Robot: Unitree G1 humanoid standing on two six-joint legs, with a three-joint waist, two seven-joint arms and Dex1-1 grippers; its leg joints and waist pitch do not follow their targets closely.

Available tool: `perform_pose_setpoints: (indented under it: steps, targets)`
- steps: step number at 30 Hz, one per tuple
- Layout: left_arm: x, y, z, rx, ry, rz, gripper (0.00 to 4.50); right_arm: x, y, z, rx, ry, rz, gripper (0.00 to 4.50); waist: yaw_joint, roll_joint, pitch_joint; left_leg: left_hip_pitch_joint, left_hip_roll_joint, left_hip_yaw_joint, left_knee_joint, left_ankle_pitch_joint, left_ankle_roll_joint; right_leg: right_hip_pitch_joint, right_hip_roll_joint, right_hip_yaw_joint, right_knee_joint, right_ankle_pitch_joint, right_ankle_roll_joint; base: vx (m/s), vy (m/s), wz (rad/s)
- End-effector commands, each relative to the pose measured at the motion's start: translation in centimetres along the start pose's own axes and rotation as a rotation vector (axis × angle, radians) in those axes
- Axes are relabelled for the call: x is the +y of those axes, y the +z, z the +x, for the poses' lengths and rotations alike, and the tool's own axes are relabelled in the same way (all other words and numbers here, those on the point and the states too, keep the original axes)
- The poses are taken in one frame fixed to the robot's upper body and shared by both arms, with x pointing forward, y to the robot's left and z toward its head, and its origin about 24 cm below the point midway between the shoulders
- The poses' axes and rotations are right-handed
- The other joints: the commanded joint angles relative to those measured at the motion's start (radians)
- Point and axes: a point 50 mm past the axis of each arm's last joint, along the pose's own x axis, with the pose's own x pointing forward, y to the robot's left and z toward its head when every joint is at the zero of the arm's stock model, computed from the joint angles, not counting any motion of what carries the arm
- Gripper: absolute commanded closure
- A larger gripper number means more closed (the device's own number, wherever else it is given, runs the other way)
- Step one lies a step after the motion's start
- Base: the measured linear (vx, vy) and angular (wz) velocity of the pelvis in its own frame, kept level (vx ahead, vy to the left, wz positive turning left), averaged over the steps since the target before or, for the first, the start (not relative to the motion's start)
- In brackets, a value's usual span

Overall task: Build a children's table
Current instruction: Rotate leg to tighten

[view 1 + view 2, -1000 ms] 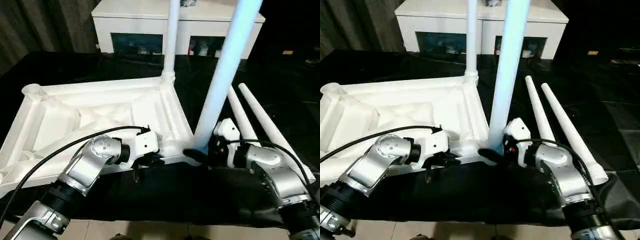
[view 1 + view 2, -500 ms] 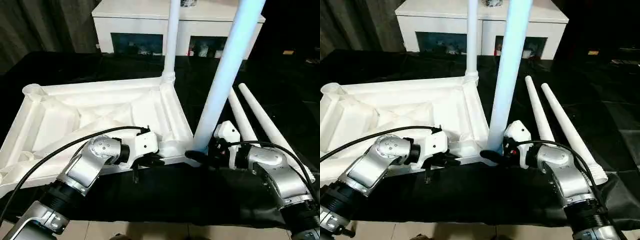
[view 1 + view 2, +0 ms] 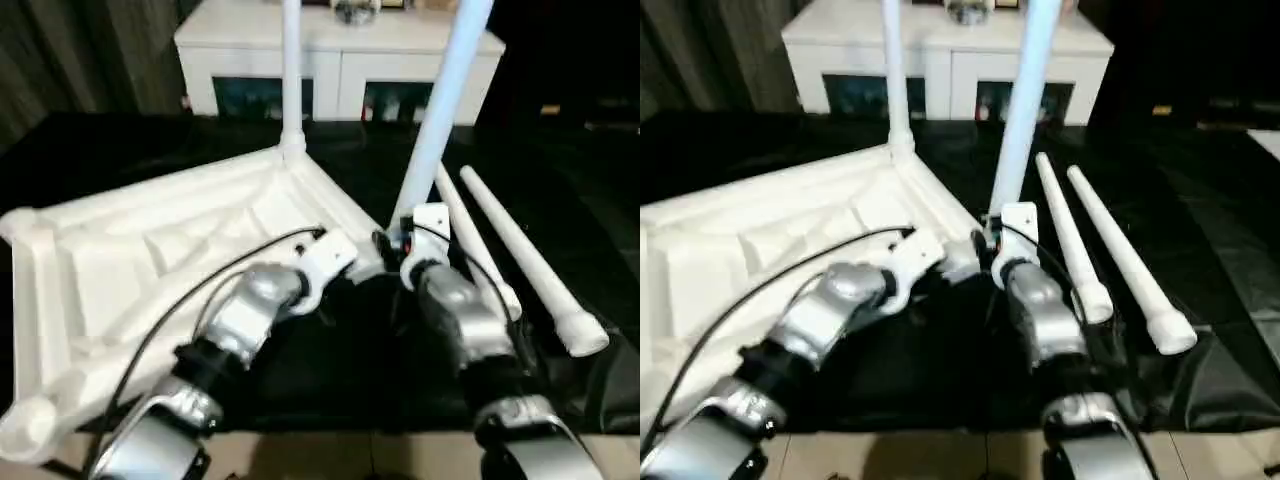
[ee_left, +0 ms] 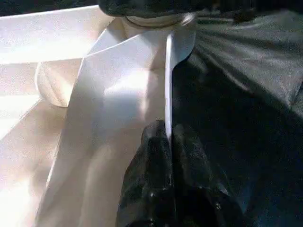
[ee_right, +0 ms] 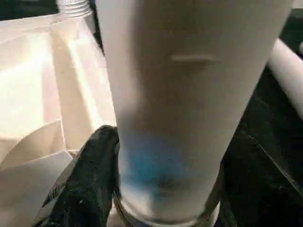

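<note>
Upside-down tabletop [image 3: 150,250] lies ribs-up on the black table [image 3: 600,200] — two legs [image 3: 1025,95] stand upright in its corners, two spare legs [image 3: 1120,250] lie flat beside it. Left tool [image 4: 168,142] pinches its rim; right tool [image 5: 156,189] wraps the nearer upright leg.

We see the upturned table top [image 3: 770,235] on the black tabletop [image 3: 1200,200] — two legs [image 3: 1025,110] upright in its sockets. Two loose legs [image 3: 1110,245] lie beside it, our silver forearms [image 3: 1040,320] meeting at the near corner.
</note>
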Motion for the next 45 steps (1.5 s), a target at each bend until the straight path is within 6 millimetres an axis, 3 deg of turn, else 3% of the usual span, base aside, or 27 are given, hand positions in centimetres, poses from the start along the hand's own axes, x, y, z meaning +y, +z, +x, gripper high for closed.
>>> perform_pose_setpoints:
  steps: [1, 2, 4, 5, 8, 10, 11, 13, 16, 18, 19, 21, 23, 25, 28, 32, 34, 35, 36, 45]
  targets:
    - [2.1, 0.1, -0.3, -0.011, 0.189, 0.021, 4.50, 1.6, -1.0, 0.1, 0.025, 0.057, 0.055, 1.83, -0.009, -0.002, -0.061, 0.015, 0.000, -0.005, -0.077, -0.422, 0.007, 0.031, -0.031, 0.010, -0.097, -0.517, -0.075, 0.000, 0.000, 0.00]
    - [2.1, 0.1, -0.3, -0.009, 0.193, 0.029, 4.50, 1.8, -0.9, 0.2, 0.017, 0.069, 0.058, 1.48, -0.010, -0.002, -0.061, 0.016, 0.000, -0.004, -0.077, -0.422, 0.008, 0.031, -0.030, 0.011, -0.097, -0.513, -0.076, 0.000, 0.000, 0.00]
    - [2.3, -0.1, -0.4, 0.005, 0.200, 0.079, 4.50, 2.8, 0.2, 0.3, -0.045, 0.143, 0.054, 1.48, -0.007, -0.003, -0.061, 0.015, 0.001, -0.003, -0.078, -0.423, 0.017, 0.030, -0.033, 0.013, -0.097, -0.502, -0.085, 0.000, 0.000, 0.00]
    - [2.4, -0.5, -0.5, 0.013, 0.191, 0.110, 4.50, 3.0, 1.0, 0.3, -0.090, 0.169, 0.050, 1.27, -0.008, -0.004, -0.060, 0.014, 0.000, -0.001, -0.077, -0.422, 0.019, 0.030, -0.032, 0.014, -0.096, -0.502, -0.087, 0.000, 0.000, 0.00]
    - [2.4, -0.9, -0.7, 0.019, 0.181, 0.115, 4.50, 2.5, 1.5, 0.3, -0.122, 0.159, 0.034, 0.99, -0.008, -0.002, -0.064, 0.007, 0.001, -0.001, -0.078, -0.398, 0.026, 0.033, -0.035, 0.017, -0.089, -0.482, -0.094, 0.000, 0.000, 0.00]
    - [2.3, -1.3, -1.1, 0.007, 0.148, 0.130, 4.50, 1.7, 1.7, 0.1, -0.133, 0.178, -0.012, 0.72, -0.023, -0.003, -0.062, -0.013, 0.001, -0.008, -0.084, -0.373, 0.024, 0.050, -0.035, 0.012, -0.082, -0.480, -0.090, 0.000, 0.000, 0.00]
    - [2.2, -1.5, -1.3, -0.001, 0.127, 0.140, 4.50, 1.4, 1.7, 0.0, -0.131, 0.196, -0.041, 0.65, -0.023, -0.002, -0.062, -0.011, 0.003, -0.009, -0.084, -0.375, 0.024, 0.048, -0.035, 0.011, -0.083, -0.483, -0.091, 0.000, 0.000, 0.00]
    - [2.2, -1.8, -1.7, -0.001, 0.100, 0.138, 4.50, 0.8, 1.7, -0.5, -0.128, 0.242, -0.100, 0.57, -0.019, -0.004, -0.065, 0.004, 0.005, -0.003, -0.077, -0.372, 0.028, 0.039, -0.037, 0.019, -0.085, -0.451, -0.118, 0.000, 0.000, 0.00]
    - [2.3, -2.6, -2.4, 0.024, 0.062, 0.136, 4.50, -0.4, 1.5, -1.7, -0.116, 0.362, -0.180, 0.57, -0.012, -0.005, -0.062, -0.001, 0.009, 0.002, -0.079, -0.348, 0.046, 0.043, -0.032, 0.024, -0.075, -0.390, -0.146, 0.000, 0.000, 0.00]
    - [2.3, -2.9, -2.8, 0.026, 0.029, 0.153, 4.50, -1.3, 1.3, -2.5, -0.109, 0.422, -0.233, 0.57, -0.010, -0.003, -0.068, 0.001, 0.010, 0.004, -0.076, -0.321, 0.049, 0.044, -0.034, 0.028, -0.070, -0.347, -0.161, 0.027, -0.001, 0.01]
    - [2.2, -3.0, -3.0, 0.022, 0.005, 0.159, 4.50, -1.7, 1.2, -2.9, -0.101, 0.452, -0.252, 0.57, -0.010, -0.003, -0.070, -0.005, 0.010, 0.004, -0.075, -0.289, 0.057, 0.049, -0.032, 0.029, -0.062, -0.293, -0.177, 0.000, 0.000, 0.00]
    - [1.8, -3.1, -3.6, -0.006, -0.081, 0.208, 4.50, -2.5, 1.1, -3.6, -0.087, 0.521, -0.282, 0.57, -0.008, -0.003, -0.070, -0.006, 0.012, 0.003, -0.075, -0.277, 0.067, 0.053, -0.033, 0.027, -0.059, -0.269, -0.192, 0.000, 0.000, 0.00]
    - [1.4, -3.3, -4.1, -0.014, -0.153, 0.237, 4.50, -2.8, 1.1, -4.1, -0.075, 0.573, -0.296, 0.57, -0.008, -0.001, -0.074, -0.002, 0.012, 0.007, -0.071, -0.250, 0.074, 0.051, -0.034, 0.030, -0.056, -0.234, -0.209, 0.000, 0.000, 0.00]
    - [0.7, -3.3, -5.0, -0.032, -0.282, 0.262, 4.50, -3.2, 1.1, -4.7, -0.053, 0.650, -0.295, 0.57, -0.006, 0.001, -0.077, -0.004, 0.014, 0.007, -0.068, -0.193, 0.091, 0.057, -0.034, 0.032, -0.042, -0.146, -0.241, 0.000, 0.000, 0.00]
    - [0.6, -3.2, -5.3, -0.036, -0.309, 0.248, 4.50, -3.2, 1.3, -4.8, -0.045, 0.674, -0.291, 0.57, 0.000, 0.001, -0.075, 0.003, 0.016, 0.013, -0.067, -0.176, 0.100, 0.052, -0.032, 0.033, -0.040, -0.116, -0.266, 0.000, 0.000, 0.00]
    - [1.2, -3.1, -5.3, -0.028, -0.277, 0.267, 4.50, -3.1, 1.2, -4.6, -0.032, 0.690, -0.290, 0.73, 0.014, 0.001, -0.069, 0.012, 0.019, 0.014, -0.072, -0.226, 0.070, 0.047, -0.032, 0.035, -0.045, -0.186, -0.252, 0.000, 0.000, 0.00]
    - [1.3, -3.2, -5.4, -0.022, -0.270, 0.265, 4.50, -3.1, 0.9, -4.5, -0.010, 0.699, -0.285, 0.73, 0.013, -0.002, -0.066, 0.010, 0.018, 0.012, -0.076, -0.262, 0.047, 0.048, -0.033, 0.036, -0.050, -0.245, -0.226, 0.000, 0.000, 0.00]
    - [1.3, -3.2, -5.4, -0.020, -0.271, 0.266, 4.50, -3.0, 0.7, -4.6, 0.003, 0.710, -0.295, 1.01, 0.013, -0.003, -0.066, 0.010, 0.017, 0.011, -0.076, -0.265, 0.044, 0.048, -0.033, 0.036, -0.050, -0.254, -0.220, 0.000, 0.000, 0.00]
    - [1.4, -3.2, -5.5, -0.020, -0.271, 0.265, 4.50, -3.0, 0.6, -4.7, 0.014, 0.721, -0.305, 1.01, 0.012, -0.002, -0.067, 0.007, 0.017, 0.010, -0.076, -0.261, 0.041, 0.051, -0.034, 0.036, -0.050, -0.255, -0.213, 0.000, 0.000, 0.00]
    - [1.4, -3.4, -5.7, -0.013, -0.272, 0.261, 4.50, -3.5, 0.0, -4.9, 0.054, 0.728, -0.328, 1.79, 0.014, -0.003, -0.072, 0.004, 0.015, 0.012, -0.070, -0.206, 0.056, 0.052, -0.034, 0.037, -0.043, -0.192, -0.224, 0.000, 0.000, 0.00]
